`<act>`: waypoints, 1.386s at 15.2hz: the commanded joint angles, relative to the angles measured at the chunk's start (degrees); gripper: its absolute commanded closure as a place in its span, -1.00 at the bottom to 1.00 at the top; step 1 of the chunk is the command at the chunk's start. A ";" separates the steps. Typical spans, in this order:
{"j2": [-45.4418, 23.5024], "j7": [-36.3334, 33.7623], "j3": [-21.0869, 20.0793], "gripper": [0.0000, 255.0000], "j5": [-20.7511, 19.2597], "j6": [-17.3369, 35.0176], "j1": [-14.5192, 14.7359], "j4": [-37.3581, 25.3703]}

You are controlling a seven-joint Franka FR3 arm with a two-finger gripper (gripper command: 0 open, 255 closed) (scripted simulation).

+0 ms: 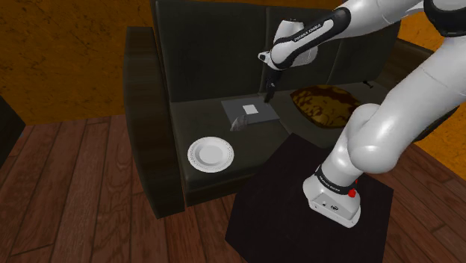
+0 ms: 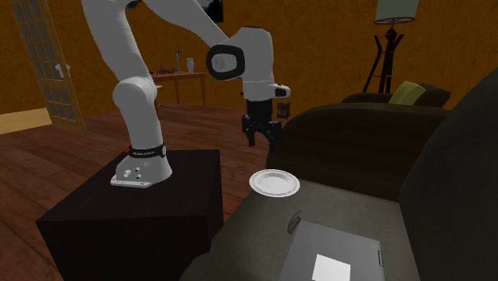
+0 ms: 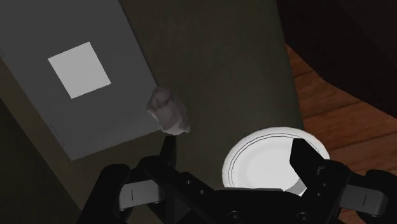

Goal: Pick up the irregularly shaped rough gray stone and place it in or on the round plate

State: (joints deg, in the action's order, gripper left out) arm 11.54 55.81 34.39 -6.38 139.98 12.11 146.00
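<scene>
Sofa cushions [image 1: 194, 119] serve as the work surface, so the white arm [image 1: 381, 127] stretches out over the dark seat. A flat grey slab [image 1: 250, 110] with a white square lies there, the round white plate [image 1: 210, 155] near it toward the seat's front. The black gripper [image 3: 234, 147] hangs above both, fingers apart and empty, seemingly lining up a descent. The pale stone [image 3: 168, 111] lies at the slab's edge. The wrist view shows it off to one finger's side, while the shoulder view shows the gripper's height above the seat.

Dark sofa seat [image 1: 196, 123]: white plate [image 1: 210, 155], pale stone [image 1: 239, 123] against grey flat slab [image 1: 263, 116], brown patterned cushion [image 1: 325, 104].
</scene>
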 commanded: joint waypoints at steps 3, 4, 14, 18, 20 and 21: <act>-12.60 17.62 3.71 -1.00 13.01 4.93 3.78 -4.55; -15.89 22.36 3.54 -1.00 17.01 5.54 3.81 -6.00; -42.37 53.26 -10.64 -1.00 37.51 6.30 -8.81 -24.32; -46.05 55.67 -12.76 -1.00 38.85 7.14 -10.50 -26.86; -47.40 56.24 -13.57 -1.00 39.71 8.04 -11.01 -27.31; -48.09 56.52 -13.97 -1.00 40.13 8.49 -11.27 -27.55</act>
State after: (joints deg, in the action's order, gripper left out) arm -35.85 112.08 20.91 33.26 147.89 1.01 118.61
